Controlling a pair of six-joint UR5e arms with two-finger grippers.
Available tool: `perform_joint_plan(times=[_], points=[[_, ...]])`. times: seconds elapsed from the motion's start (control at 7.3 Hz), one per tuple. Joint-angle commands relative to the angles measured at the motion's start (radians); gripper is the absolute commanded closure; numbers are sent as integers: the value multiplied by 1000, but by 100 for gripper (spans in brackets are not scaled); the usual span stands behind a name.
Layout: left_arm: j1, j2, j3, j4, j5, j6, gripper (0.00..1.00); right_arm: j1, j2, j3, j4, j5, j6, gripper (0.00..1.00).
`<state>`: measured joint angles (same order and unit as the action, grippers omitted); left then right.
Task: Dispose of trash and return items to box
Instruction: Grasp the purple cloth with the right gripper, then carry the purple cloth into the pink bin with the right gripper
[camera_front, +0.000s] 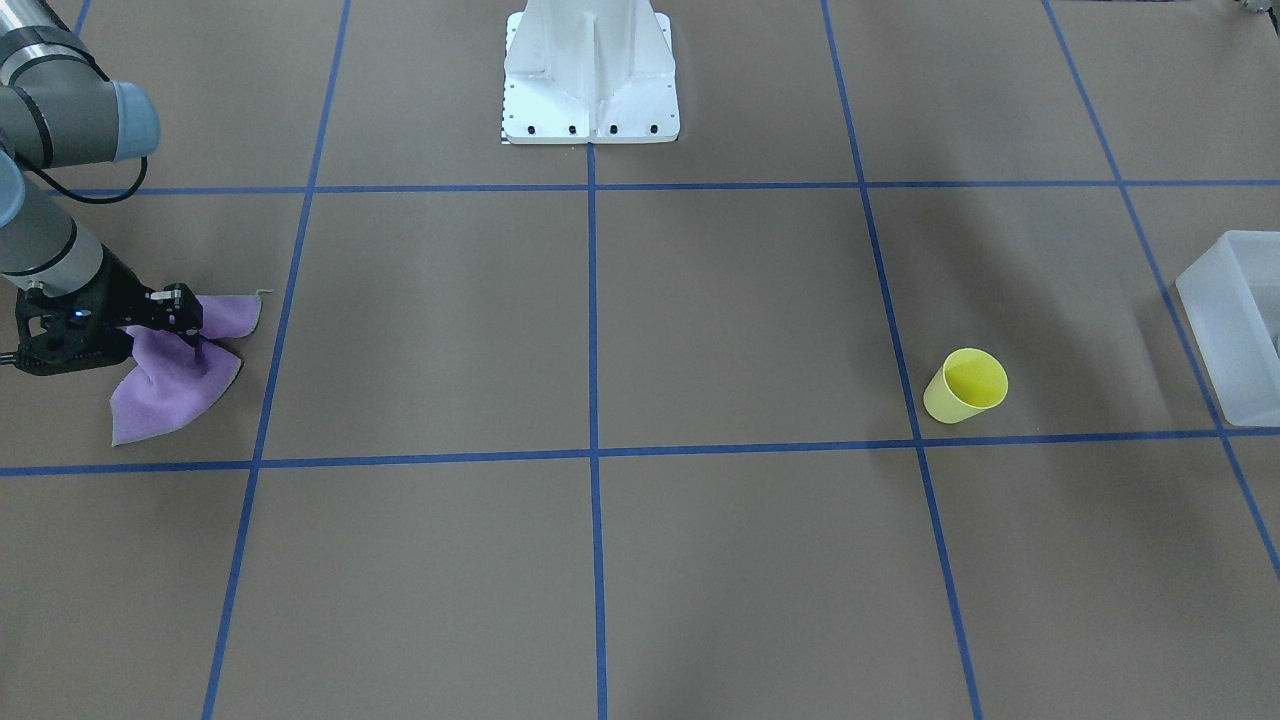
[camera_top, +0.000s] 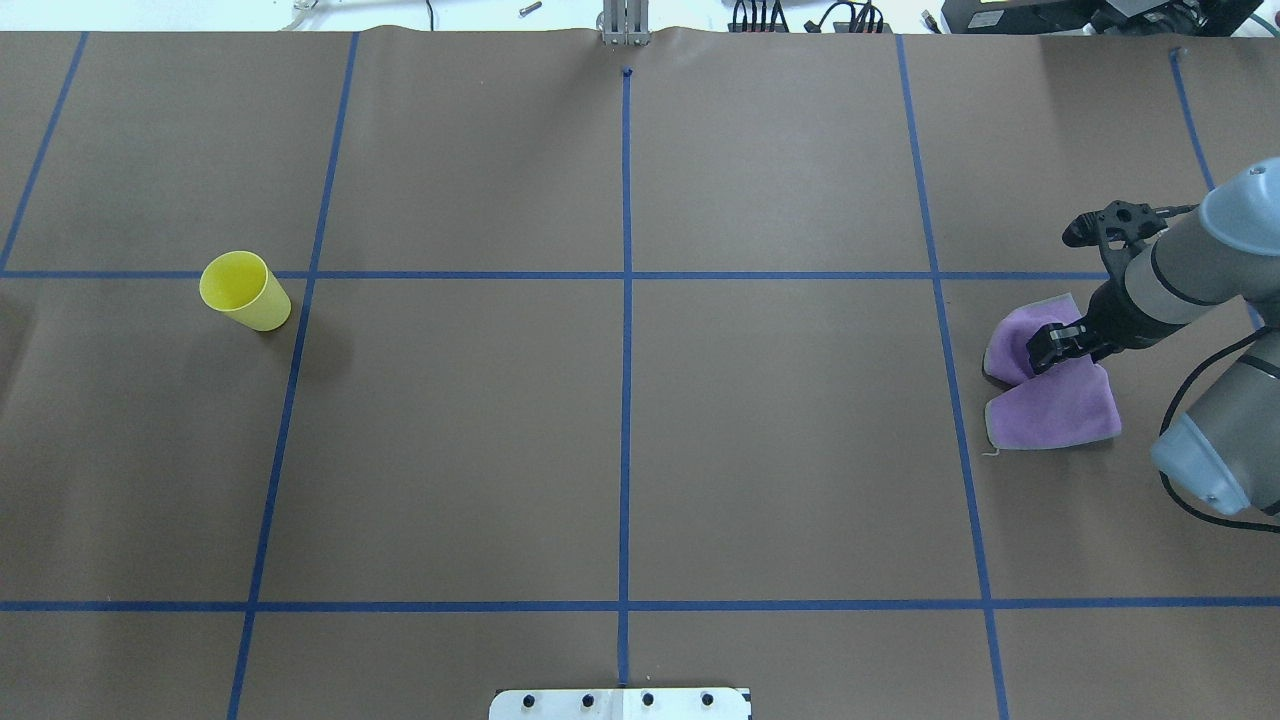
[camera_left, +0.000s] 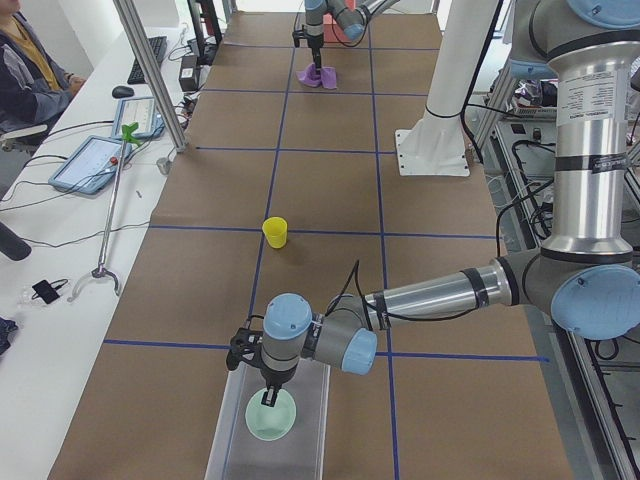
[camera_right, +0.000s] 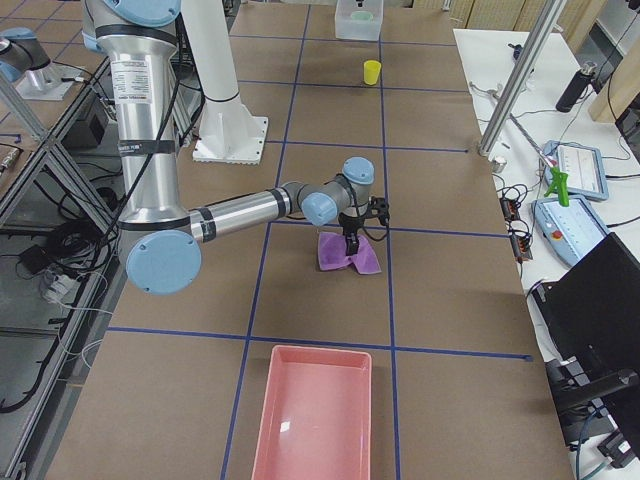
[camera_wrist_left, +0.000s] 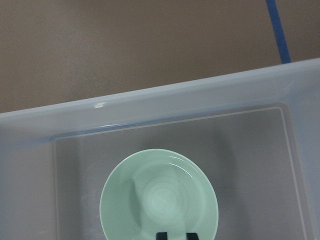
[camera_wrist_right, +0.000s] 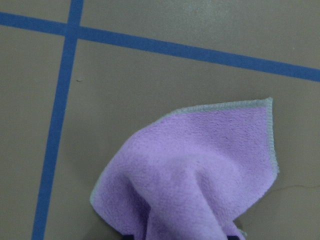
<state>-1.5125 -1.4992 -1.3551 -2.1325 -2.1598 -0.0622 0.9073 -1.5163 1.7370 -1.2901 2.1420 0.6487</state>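
Observation:
The mint-green bowl (camera_wrist_left: 159, 195) lies flat inside the frosted box (camera_wrist_left: 150, 107), which stands at the table's left end (camera_left: 225, 440). My left gripper (camera_wrist_left: 176, 236) is above the bowl in the box. Its fingertips stand a narrow gap apart with nothing between them. The yellow cup (camera_front: 965, 385) stands upright on the table, apart from the box (camera_front: 1235, 330). My right gripper (camera_front: 188, 318) is closing on the middle of a purple cloth (camera_front: 170, 385), and the cloth's ends still rest on the table (camera_top: 1055, 415).
A pink tray (camera_right: 312, 420) sits at the table's right end, beyond the cloth (camera_right: 350, 255). The white robot base (camera_front: 590, 80) stands at the robot's edge of the table. Operators' desks with tablets and tools line the far side.

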Motion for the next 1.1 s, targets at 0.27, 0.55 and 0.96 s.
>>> perform_joint_plan(times=[0.27,0.55,0.96], points=[[0,4,1,-44,-6,-79,3,129,-18,74,-18,57,-12,100],[2,4,2,-46,-8,-80,3,415,-120,88,-73,284,-277,100],[2,4,-1,-47,-9,-97,3,835,-182,76,-486,215,-1019,100]])
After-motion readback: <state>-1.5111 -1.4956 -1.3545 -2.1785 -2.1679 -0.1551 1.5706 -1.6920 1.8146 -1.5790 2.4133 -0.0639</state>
